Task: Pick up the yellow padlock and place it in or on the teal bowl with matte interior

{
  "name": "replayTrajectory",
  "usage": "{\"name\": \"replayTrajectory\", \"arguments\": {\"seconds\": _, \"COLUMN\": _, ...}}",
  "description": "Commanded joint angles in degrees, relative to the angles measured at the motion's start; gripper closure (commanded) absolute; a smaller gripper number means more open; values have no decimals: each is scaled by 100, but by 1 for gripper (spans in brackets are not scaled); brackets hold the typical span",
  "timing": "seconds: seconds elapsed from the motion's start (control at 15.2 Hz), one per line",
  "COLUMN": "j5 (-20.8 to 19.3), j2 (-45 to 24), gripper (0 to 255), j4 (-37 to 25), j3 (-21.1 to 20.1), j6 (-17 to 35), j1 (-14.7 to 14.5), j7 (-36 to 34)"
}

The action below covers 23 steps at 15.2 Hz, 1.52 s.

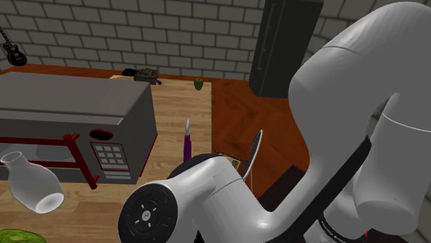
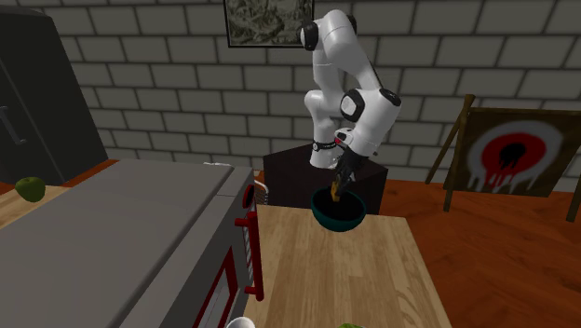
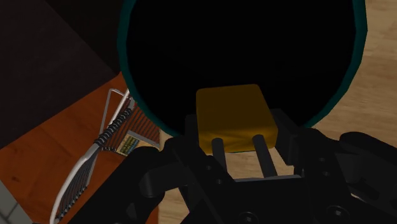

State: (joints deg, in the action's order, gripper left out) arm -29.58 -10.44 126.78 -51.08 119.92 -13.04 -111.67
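Clamped on yellow padlock [image 3: 235,116] — gripper [image 2: 336,189] poised just above teal bowl [image 2: 338,216], lock hanging over dark interior. Looks rigid, dense, smooth-faced, so probably slippery, no crush risk. Best held across flat body sides — not by shackle.

i see the arm [image 2: 346,79] bent down over the wooden table's [image 2: 344,275] far end, its gripper [image 2: 337,188] holding the yellow padlock [image 2: 335,196] just inside the teal bowl [image 2: 341,222].
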Motion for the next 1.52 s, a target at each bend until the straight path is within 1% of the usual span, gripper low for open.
{"name": "replayTrajectory", "arguments": {"seconds": 0.0, "j5": -194, "j2": -175, "gripper": 255, "j4": 46, "j3": 60, "j6": 106, "j1": -61, "j7": -176}}
{"name": "replayTrajectory", "arguments": {"seconds": 0.46, "j5": -193, "j2": -175, "gripper": 255, "j4": 46, "j3": 63, "j6": 106, "j1": -63, "j7": -175}}
{"name": "replayTrajectory", "arguments": {"seconds": 0.53, "j5": -193, "j2": -174, "gripper": 0, "j4": 46, "j3": 63, "j6": 106, "j1": -63, "j7": -175}}
{"name": "replayTrajectory", "arguments": {"seconds": 0.86, "j5": -193, "j2": -174, "gripper": 0, "j4": 47, "j3": 63, "j6": 106, "j1": -63, "j7": -175}}
{"name": "replayTrajectory", "arguments": {"seconds": 1.12, "j5": 382, "j2": 267, "gripper": 0, "j4": -297, "j3": -183, "j6": -426, "j1": -28, "j7": 190}}
{"name": "replayTrajectory", "arguments": {"seconds": 1.45, "j5": 383, "j2": 268, "gripper": 0, "j4": -297, "j3": -180, "j6": -426, "j1": -32, "j7": 190}}
